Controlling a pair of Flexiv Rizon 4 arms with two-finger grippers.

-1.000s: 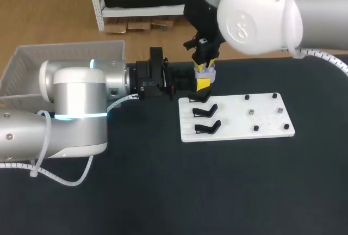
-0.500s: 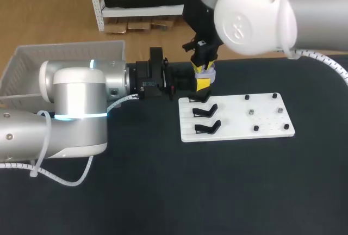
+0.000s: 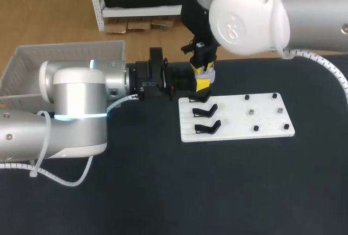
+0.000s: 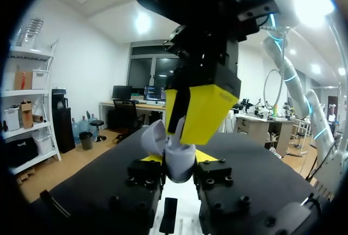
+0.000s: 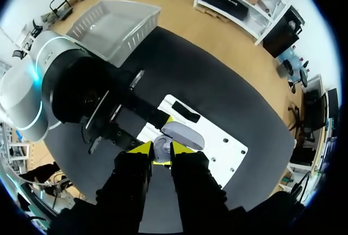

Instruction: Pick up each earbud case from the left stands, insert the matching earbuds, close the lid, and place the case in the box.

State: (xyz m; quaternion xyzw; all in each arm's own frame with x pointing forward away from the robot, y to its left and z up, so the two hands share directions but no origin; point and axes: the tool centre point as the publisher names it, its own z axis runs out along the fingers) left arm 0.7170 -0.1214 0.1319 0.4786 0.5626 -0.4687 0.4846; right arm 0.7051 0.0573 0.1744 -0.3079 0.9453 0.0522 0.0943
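Black table takes up most of the head view, with the left arm lying across it and the right arm dropping in from the far side. The mesh box sits well apart, behind the left arm. The white board is just beside the action and its three black stands are bare. The left claw is pinching the open earbud case by its lower shell, and that's the spot: it looks light, hard and slick, and the hinged lid is the weak part. The right claw hangs directly over it; I cannot tell whether it holds anything. It's tight above and open toward the near edge.
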